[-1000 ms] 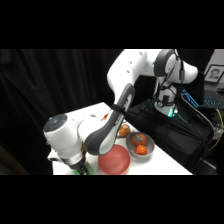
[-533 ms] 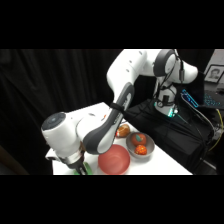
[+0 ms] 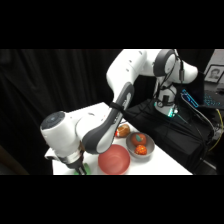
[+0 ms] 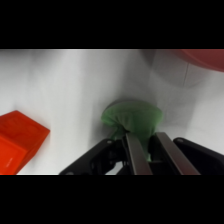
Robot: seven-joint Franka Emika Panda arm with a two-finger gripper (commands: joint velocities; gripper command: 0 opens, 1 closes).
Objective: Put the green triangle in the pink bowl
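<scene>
White arm (image 3: pixel 100 132) reaches down beside pink bowl (image 3: pixel 114 160)

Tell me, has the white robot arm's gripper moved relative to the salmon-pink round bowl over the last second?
Yes. The gripper has shifted slightly leftward, away from the pink bowl, staying low at the table.

Readable text: none in either view.
Sign (image 3: pixel 215 74) at upper right of side view: possibly printed markings, too blurred to read.

Green triangle (image 4: pixel 132 117), salmon-pink bowl (image 3: pixel 114 160) (glossy), red-orange block (image 4: pixel 17 141), white table (image 4: pixel 65 85).
</scene>
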